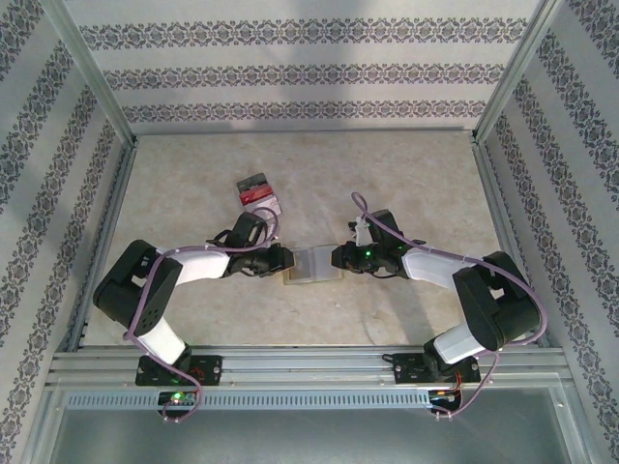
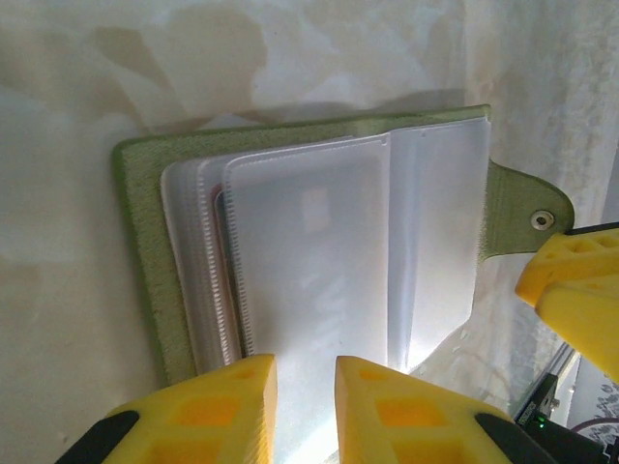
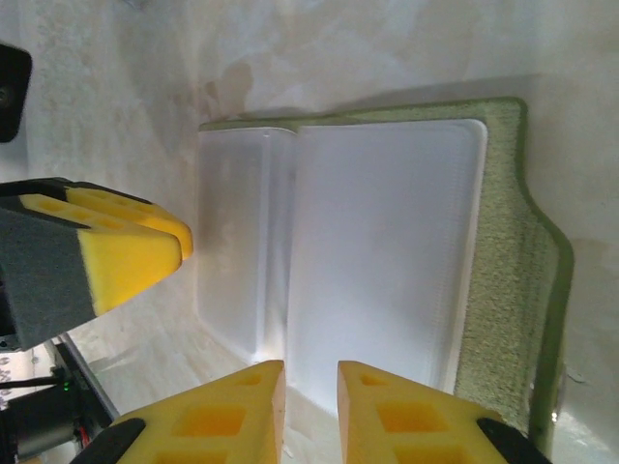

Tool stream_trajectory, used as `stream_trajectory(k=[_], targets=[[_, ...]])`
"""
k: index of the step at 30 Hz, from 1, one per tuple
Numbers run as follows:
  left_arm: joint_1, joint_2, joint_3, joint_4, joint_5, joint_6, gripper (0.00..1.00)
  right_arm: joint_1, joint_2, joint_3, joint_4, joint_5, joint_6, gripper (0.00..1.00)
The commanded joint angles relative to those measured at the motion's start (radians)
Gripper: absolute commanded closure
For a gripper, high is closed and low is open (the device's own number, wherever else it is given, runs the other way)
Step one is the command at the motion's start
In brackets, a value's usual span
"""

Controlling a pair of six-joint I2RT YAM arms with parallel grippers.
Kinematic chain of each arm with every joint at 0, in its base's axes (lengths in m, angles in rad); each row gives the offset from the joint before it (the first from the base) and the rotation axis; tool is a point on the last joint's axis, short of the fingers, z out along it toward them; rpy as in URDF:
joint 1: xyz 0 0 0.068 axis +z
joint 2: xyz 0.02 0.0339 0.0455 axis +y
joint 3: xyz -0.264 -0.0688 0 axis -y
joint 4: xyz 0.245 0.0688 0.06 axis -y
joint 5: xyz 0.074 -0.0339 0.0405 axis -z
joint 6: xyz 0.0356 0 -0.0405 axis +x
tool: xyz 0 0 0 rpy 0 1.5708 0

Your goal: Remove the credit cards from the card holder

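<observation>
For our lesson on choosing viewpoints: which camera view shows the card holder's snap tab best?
Left wrist: the snap tab and its stud face the camera. Right wrist shows the tab's green edge, stud unclear. Top external shows the card holder tiny.

Left hand (image 2: pixel 306 387), right hand (image 3: pixel 310 387) facing, jaws narrowly parted.

The card holder (image 2: pixel 138 253) is rough, matt olive fabric; its sleeves (image 2: pixel 319 271) are smooth, glossy translucent plastic.

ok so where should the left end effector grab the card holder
Probably the free edge of the top translucent sleeve, coming in low from the left arm's side. The card holder lies open and flat, so only its loose sleeves give an edge to pinch.
</observation>
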Motion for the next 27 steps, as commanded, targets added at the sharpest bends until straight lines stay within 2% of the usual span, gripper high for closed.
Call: stream_trajectory(k=[1,13,27], targets=[[0.004,0.017,0.044,0.041,0.028,0.014,0.78,0.004,0.013,-0.011,0.019,0.018,-0.011,0.78],[-0.022,0.091,0.077,0.014,0.007,0.038,0.80,0.002,0.015,-0.011,0.017,0.018,-0.017,0.79],[-0.097,0.167,0.168,0.111,0.049,-0.015,0.80,0.002,-0.014,-0.013,0.019,0.013,-0.017,0.79]])
